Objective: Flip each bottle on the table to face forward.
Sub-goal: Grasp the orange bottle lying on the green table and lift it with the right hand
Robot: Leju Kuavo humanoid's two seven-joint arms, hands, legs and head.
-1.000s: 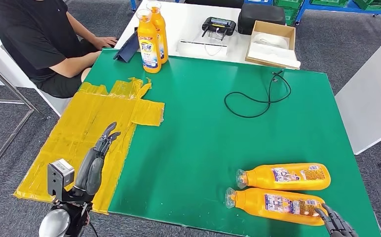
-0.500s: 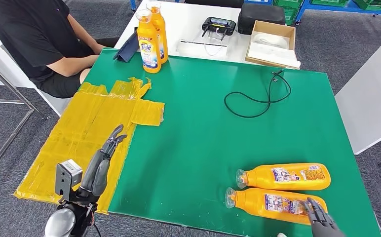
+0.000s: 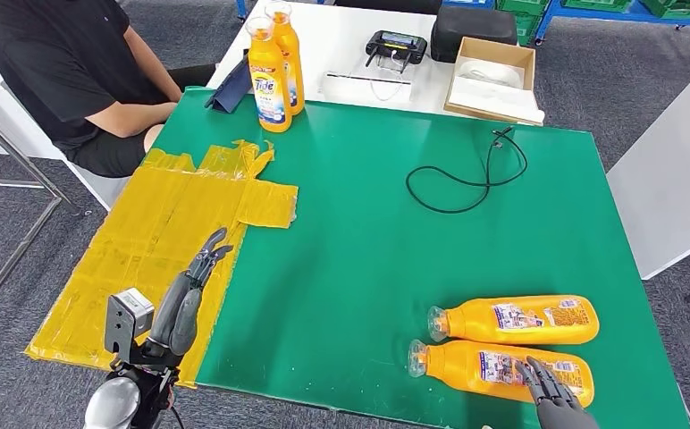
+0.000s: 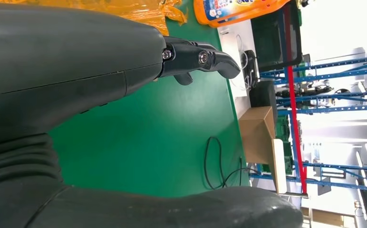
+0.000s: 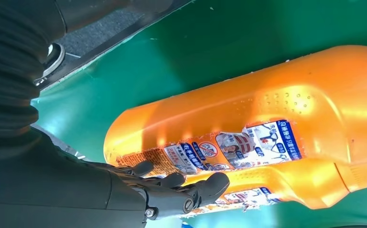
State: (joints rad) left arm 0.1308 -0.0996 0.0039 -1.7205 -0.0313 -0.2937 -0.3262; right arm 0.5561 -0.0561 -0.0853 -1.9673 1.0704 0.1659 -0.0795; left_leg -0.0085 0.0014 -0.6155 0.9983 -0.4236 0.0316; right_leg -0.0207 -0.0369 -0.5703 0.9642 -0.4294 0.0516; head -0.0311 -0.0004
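Two orange bottles lie on their sides at the near right of the green table point(image 3: 359, 232), back labels up, caps pointing left: a nearer one point(image 3: 484, 368) and a farther one point(image 3: 513, 320). Two more orange bottles point(image 3: 270, 76) stand upright at the far left edge, front labels toward me. My right hand point(image 3: 551, 402) reaches over the nearer lying bottle's base end, fingers point(image 5: 181, 183) spread above its label point(image 5: 248, 145), holding nothing. I cannot tell whether they touch it. My left hand point(image 3: 188, 295) hovers over the yellow patch, fingers straight and empty.
A yellow taped patch point(image 3: 163, 223) covers the table's left side. A black cable point(image 3: 467, 179) loops at the back right. Behind the table are a cardboard box point(image 3: 492, 76), a black controller point(image 3: 395, 45) and a tablet point(image 3: 232, 89). A seated person point(image 3: 64, 71) is at far left.
My right hand has slid left along the nearer lying bottle, onto its label. My left hand drifted slightly right. The person drew a hand back from the tablet.
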